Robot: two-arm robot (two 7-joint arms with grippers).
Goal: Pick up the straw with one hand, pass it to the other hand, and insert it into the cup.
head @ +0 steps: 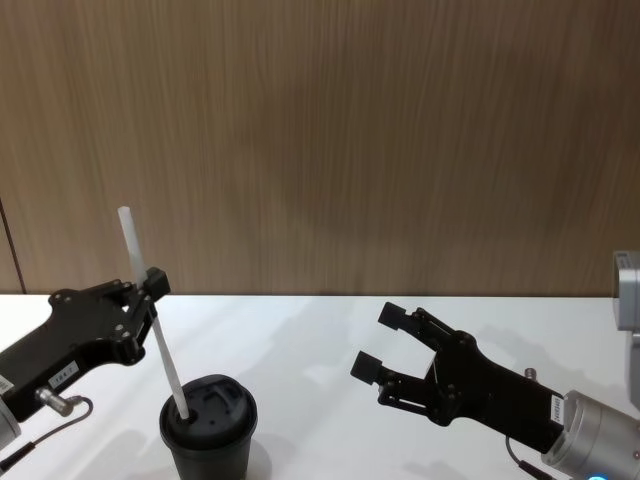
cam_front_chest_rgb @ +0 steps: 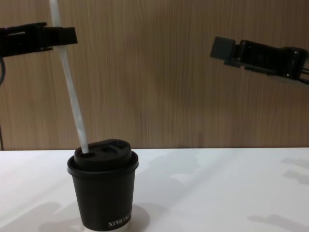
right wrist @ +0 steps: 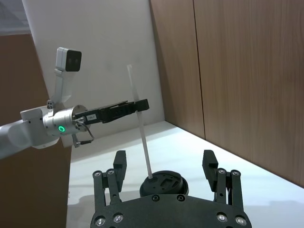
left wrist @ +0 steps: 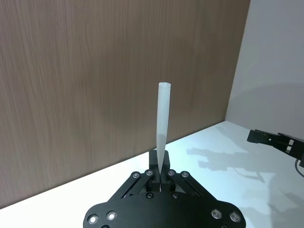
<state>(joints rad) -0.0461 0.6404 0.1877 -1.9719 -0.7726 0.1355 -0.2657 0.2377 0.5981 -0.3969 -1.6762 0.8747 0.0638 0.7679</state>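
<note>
While the left gripper [head: 150, 285] pinches the straw [head: 150, 320] between its closed fingertips, the left arm reaches in from the left, roughly level, raised above the white table [head: 320, 340]. The straw leans slightly, its upper end standing above the fingers and its lower end sitting in the opening of the domed lid of the cup [head: 210, 430]. The black cup stands upright on the table, below and just right of the left gripper. The right gripper [head: 385, 345] hangs in the air well to the right of the cup, fingers spread and holding nothing, pointing toward the left gripper from its silver wrist [head: 600, 450]
</note>
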